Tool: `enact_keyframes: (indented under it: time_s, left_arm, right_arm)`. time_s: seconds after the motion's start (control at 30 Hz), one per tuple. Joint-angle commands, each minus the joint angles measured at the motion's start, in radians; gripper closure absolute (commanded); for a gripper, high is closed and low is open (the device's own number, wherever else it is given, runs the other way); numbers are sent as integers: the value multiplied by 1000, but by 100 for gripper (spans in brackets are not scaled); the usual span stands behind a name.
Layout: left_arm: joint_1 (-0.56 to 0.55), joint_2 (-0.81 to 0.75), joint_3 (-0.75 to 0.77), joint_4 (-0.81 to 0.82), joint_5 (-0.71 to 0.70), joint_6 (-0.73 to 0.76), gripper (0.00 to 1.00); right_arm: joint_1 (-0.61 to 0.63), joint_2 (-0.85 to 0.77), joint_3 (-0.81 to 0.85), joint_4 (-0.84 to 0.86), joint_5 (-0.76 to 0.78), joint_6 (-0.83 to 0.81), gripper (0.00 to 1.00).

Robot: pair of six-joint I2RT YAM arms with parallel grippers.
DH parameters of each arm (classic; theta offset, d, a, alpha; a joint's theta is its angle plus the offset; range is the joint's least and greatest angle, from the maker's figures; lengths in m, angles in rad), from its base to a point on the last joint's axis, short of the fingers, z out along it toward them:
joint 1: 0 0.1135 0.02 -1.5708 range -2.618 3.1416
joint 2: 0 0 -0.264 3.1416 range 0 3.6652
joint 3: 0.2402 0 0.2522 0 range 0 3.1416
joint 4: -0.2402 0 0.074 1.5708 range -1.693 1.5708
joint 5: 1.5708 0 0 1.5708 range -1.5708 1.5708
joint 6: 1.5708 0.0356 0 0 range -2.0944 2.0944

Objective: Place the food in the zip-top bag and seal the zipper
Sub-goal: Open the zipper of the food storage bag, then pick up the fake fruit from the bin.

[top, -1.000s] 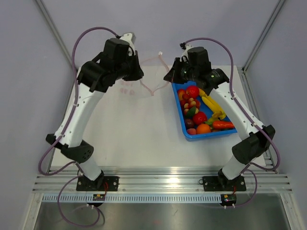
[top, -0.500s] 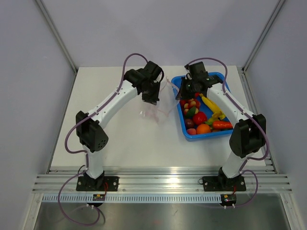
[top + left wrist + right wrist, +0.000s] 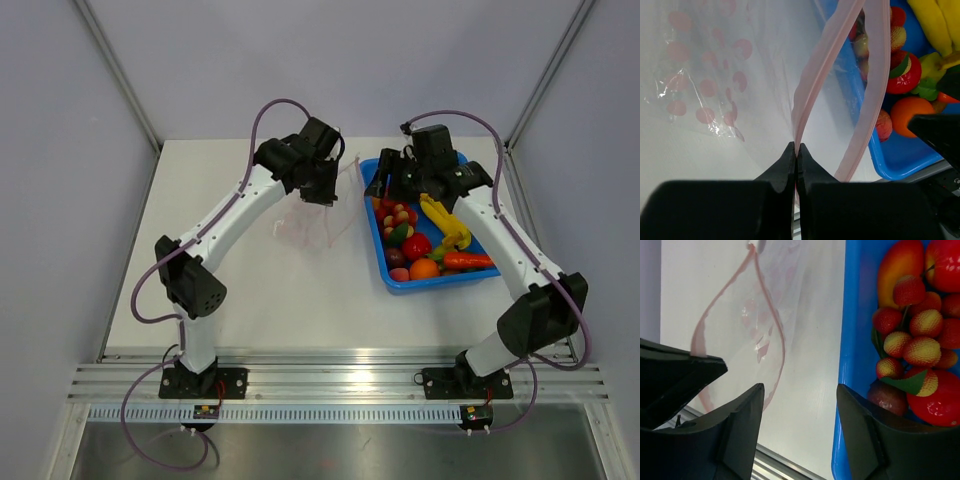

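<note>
The clear zip-top bag (image 3: 305, 228) with pink dots hangs over the table, left of the blue tray (image 3: 440, 283). My left gripper (image 3: 796, 149) is shut on the pink zipper (image 3: 812, 80) at the middle of one side of the mouth, and the mouth gapes open toward the tray. In the tray the food (image 3: 415, 243) lies piled: strawberries, tomatoes, an orange, a banana (image 3: 445, 222) and a carrot (image 3: 465, 261). Just above the tray's left wall (image 3: 852, 340), my right gripper (image 3: 800, 390) stands open and empty, with the bag (image 3: 755, 330) to its left and the food (image 3: 920, 350) to its right.
The tray sits at the table's right side, close to the right frame post. Grey walls enclose the back and sides. An aluminium rail (image 3: 330, 375) runs along the near edge by the arm bases.
Both arms came down from high above the table with the bag. The right gripper has opened and let go of the bag's mouth, drawing back over the tray's edge.
</note>
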Motion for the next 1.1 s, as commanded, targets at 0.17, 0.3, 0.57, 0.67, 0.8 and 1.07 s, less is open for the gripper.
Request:
enact_keyframes:
  time_s: [0.17, 0.3, 0.57, 0.67, 0.8, 1.07]
  left_arm:
    - [-11, 38, 61, -17, -42, -23, 100]
    - [-11, 40, 61, -17, -44, -29, 100]
    - [-11, 41, 61, -17, -24, -24, 100]
    - [-13, 43, 60, -17, -23, -24, 100]
    - [-11, 44, 58, -20, -20, -18, 100]
    - [-13, 54, 60, -26, -23, -13, 100]
  right_arm:
    - [-159, -68, -20, 35, 241, 46, 19]
    - [-258, 63, 40, 90, 301, 52, 14]
    - [-290, 383, 252, 120, 332, -136, 1]
    - [-310, 426, 269, 167, 332, -175, 0]
    - [-322, 515, 333, 167, 318, -221, 0]
    - [-324, 595, 408, 138, 254, -232, 2]
